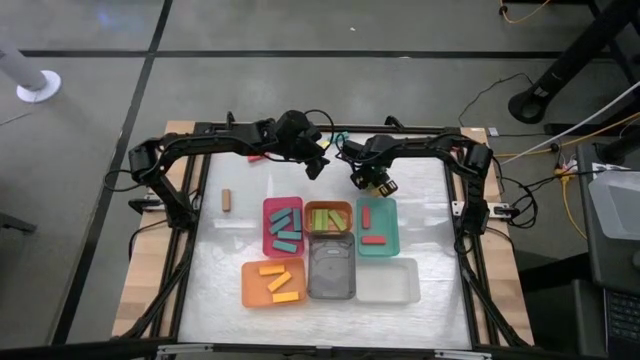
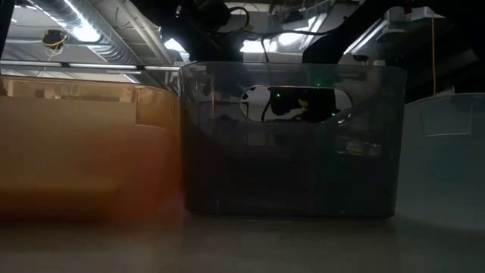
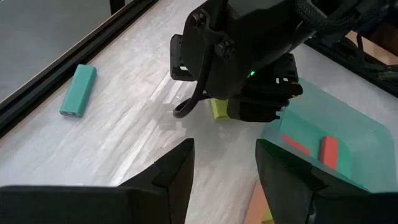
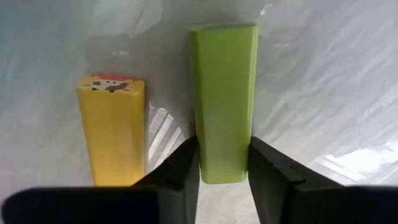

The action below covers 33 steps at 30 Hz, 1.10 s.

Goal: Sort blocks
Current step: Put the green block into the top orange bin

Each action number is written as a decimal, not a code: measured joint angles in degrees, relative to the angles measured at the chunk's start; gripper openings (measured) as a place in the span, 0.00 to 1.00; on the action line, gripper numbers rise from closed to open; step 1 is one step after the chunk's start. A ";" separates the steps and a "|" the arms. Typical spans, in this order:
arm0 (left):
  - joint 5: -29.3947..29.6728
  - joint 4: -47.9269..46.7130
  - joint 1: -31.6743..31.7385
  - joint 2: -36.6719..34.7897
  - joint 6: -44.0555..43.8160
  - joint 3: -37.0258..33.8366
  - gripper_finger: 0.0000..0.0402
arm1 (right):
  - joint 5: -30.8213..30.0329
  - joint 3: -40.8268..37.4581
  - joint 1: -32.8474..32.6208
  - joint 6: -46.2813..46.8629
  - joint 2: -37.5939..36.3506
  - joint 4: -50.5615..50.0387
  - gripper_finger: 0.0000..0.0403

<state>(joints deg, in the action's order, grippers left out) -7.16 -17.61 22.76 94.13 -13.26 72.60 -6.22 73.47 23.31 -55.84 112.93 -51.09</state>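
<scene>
My right gripper [image 1: 373, 181] stands at the far middle of the table, shut on a lime green block [image 4: 224, 93]. A yellow block [image 4: 112, 130] lies on the table right beside it. My left gripper [image 3: 225, 165] is open and empty, just left of the right one [image 1: 316, 163]. A teal block [image 3: 78, 90] lies alone near the far edge. A brown block [image 1: 227, 200] lies at the left. Other blocks lie in the trays. My right gripper pinches the lime green block's two long sides [image 4: 224, 171] between its two fingers, near one end. The fingers come from above. The block also shows under the gripper in the left wrist view [image 3: 217, 109]; whether it rests on the table or hangs just above it, I cannot tell.
In the middle stand a pink tray [image 1: 268, 240] with teal blocks, a small orange tray [image 1: 328, 206] with lime blocks and a teal tray [image 1: 391, 228] with red blocks. Nearer stand an orange tray [image 1: 248, 285] with yellow blocks, a grey tray [image 1: 331, 268] and a clear tray [image 1: 388, 281].
</scene>
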 joint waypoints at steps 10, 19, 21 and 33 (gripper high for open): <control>-0.04 -0.66 2.42 -0.05 -5.12 0.00 0.39 | -1.45 3.28 -0.15 4.41 0.50 -4.86 0.25; -0.09 -9.35 7.07 -1.91 -5.50 0.00 0.39 | -0.08 15.07 -0.94 10.46 0.36 -11.16 0.25; -0.07 -11.28 8.60 -2.47 -5.26 0.00 0.39 | 1.63 17.68 -1.67 11.46 0.26 -12.16 0.25; 4.12 -25.22 17.72 -2.58 12.96 -0.02 0.39 | 12.40 24.11 -12.95 16.03 0.17 -10.10 0.28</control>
<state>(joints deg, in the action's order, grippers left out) -3.04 -42.83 40.48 91.55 -0.30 72.58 6.17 97.58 10.36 -39.81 113.10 -61.19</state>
